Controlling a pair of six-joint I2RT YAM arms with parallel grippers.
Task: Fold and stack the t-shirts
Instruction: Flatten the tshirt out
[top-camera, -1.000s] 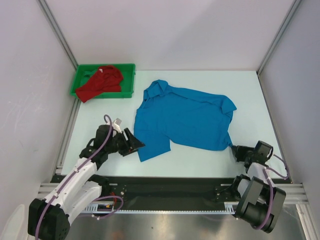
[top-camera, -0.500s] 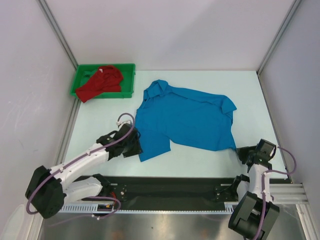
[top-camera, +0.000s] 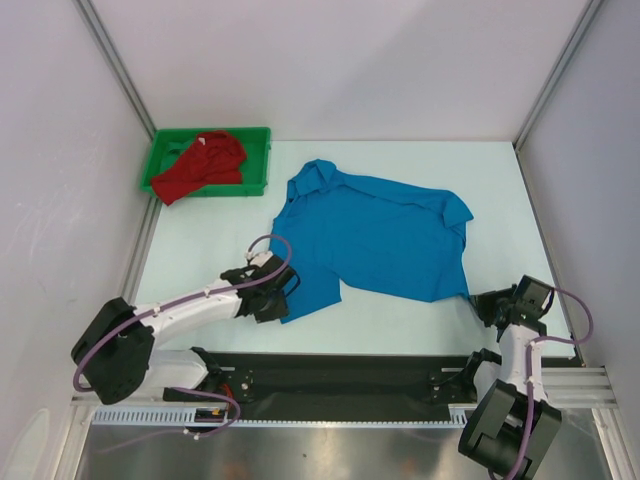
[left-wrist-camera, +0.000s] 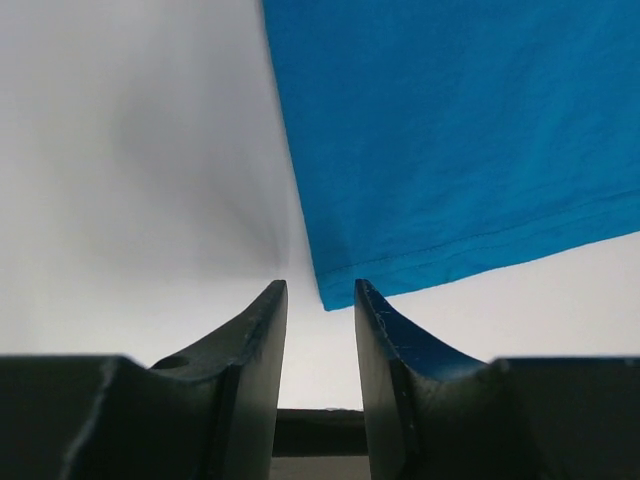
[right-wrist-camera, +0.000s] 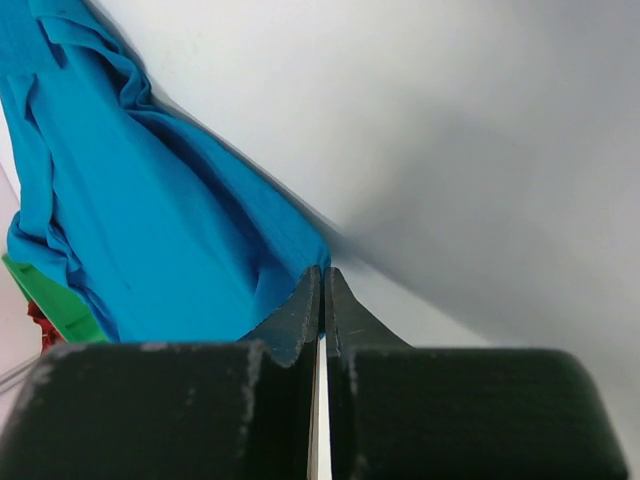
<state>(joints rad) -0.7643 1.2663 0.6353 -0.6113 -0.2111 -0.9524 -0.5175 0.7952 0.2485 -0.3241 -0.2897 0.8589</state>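
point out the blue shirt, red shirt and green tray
blue shirt (top-camera: 380, 235) top view, middle of its body
red shirt (top-camera: 205, 165) top view, bunched middle
green tray (top-camera: 256, 158) top view, bare floor by right wall

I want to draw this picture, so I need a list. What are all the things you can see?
blue t-shirt: one, bright blue, spread out mid-table.
red t-shirt: one, red, crumpled in the tray.
tray: one, green, far left corner.
table: one, pale, under everything.
left arm, right arm: two, white and black, near edge.
left claw: one, black, open at the blue t-shirt's near left corner.
right claw: one, black, shut on its near right corner.
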